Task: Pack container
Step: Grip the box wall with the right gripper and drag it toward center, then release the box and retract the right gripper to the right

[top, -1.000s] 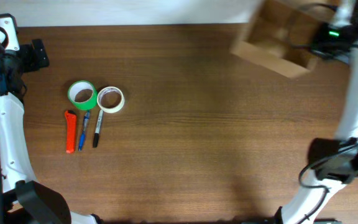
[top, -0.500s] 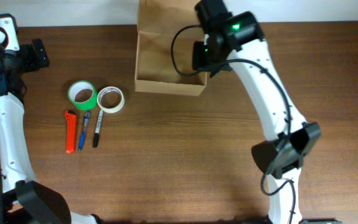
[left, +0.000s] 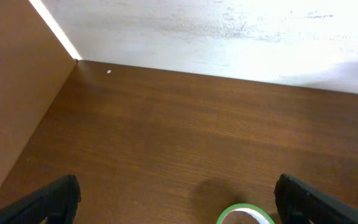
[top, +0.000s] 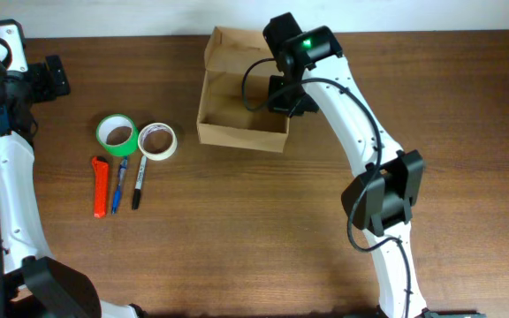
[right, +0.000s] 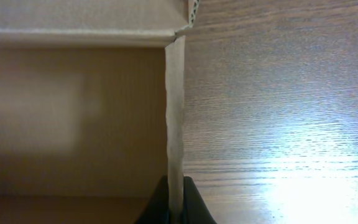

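The container (top: 228, 134), a tan cardboard box with its flap lid open at the back, is held just above the table at top centre. My right gripper (top: 287, 100) is shut on the box's right wall (right: 174, 118), one finger inside and one outside. A green tape roll (top: 117, 134), a white tape roll (top: 157, 140), an orange cutter (top: 101, 186), a blue pen (top: 120, 187) and a black marker (top: 138, 184) lie at the left. My left gripper (left: 179, 202) is open and empty at the far left, just above the green roll (left: 244, 214).
The table's back edge and a white wall (left: 229, 31) lie behind. The right arm's base (top: 436, 314) stands right of centre.
My right gripper carried the box from the far top right to the top centre, then lowered it and turned it. The left arm has not moved.
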Motion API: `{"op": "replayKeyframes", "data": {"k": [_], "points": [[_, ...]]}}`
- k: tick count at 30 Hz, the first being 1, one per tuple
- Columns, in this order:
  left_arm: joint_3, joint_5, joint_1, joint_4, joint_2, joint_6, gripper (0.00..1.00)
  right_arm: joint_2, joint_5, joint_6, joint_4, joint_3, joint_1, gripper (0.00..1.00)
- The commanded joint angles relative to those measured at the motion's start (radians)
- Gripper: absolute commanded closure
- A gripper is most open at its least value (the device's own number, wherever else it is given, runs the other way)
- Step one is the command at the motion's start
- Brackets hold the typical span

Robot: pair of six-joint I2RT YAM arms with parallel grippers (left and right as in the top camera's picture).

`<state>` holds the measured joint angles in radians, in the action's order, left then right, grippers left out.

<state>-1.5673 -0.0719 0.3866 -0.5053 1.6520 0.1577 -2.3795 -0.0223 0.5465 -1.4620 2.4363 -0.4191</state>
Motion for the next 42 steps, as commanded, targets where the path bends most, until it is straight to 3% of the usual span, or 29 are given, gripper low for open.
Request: {"op": "replayKeyframes", "data": {"k": [1,14,21,24,27,28,35,42], "points": [[-0.025,-0.011,0.005,0.002,0.007,0.016,0.0,-0.048,-0.016,0.011,0.005,0.003,-0.006,0.96],[-0.025,-0.011,0.005,0.002,0.007,0.016,0.01,-0.121,-0.013,-0.169,0.026,0.001,-0.006,0.96],[-0.025,-0.011,0.005,0.002,0.006,0.016,0.01,-0.126,-0.008,-0.173,0.025,0.001,-0.006,0.95],[-0.025,-0.011,0.005,0.002,0.007,0.016,0.0,-0.126,-0.008,-0.173,0.023,0.002,-0.006,0.83],[-0.025,-0.011,0.005,0.002,0.007,0.016,0.0,-0.121,-0.009,-0.177,0.023,0.003,-0.006,0.58],[-0.025,-0.011,0.005,0.002,0.007,0.016,0.0,-0.117,-0.009,-0.177,0.023,0.003,-0.006,0.55],[-0.025,-0.011,0.005,0.002,0.007,0.016,0.0,-0.02,-0.011,-0.207,0.022,0.005,-0.005,0.48],[-0.025,-0.011,0.005,0.002,0.006,0.016,0.0,0.217,-0.068,-0.222,-0.006,0.005,0.068,0.37]]}}
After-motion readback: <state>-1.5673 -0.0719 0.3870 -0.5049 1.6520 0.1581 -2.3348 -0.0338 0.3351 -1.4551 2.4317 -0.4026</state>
